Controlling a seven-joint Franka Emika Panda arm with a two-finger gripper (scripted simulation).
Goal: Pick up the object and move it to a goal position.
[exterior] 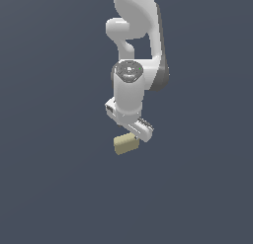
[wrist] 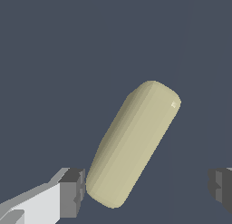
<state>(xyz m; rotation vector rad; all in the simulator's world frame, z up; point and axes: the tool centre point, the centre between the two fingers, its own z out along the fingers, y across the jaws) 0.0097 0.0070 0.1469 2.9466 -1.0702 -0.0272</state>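
The object is a khaki-tan block with rounded edges [exterior: 126,144] lying on the dark grey floor, just below the white arm's hand. In the wrist view the block [wrist: 133,143] lies slanted between the two fingers. My gripper [wrist: 147,191] is open, its jaws wide apart. One dark fingertip [wrist: 72,191] is right beside the block's near end, possibly touching it; the other fingertip [wrist: 221,187] is well apart from it. In the exterior view the gripper [exterior: 131,136] sits over the block's upper edge, and the fingertips are hard to make out.
A plain dark grey floor [exterior: 59,188] fills both views. The white arm [exterior: 131,50] rises straight up above the block. No other objects or goal marker show.
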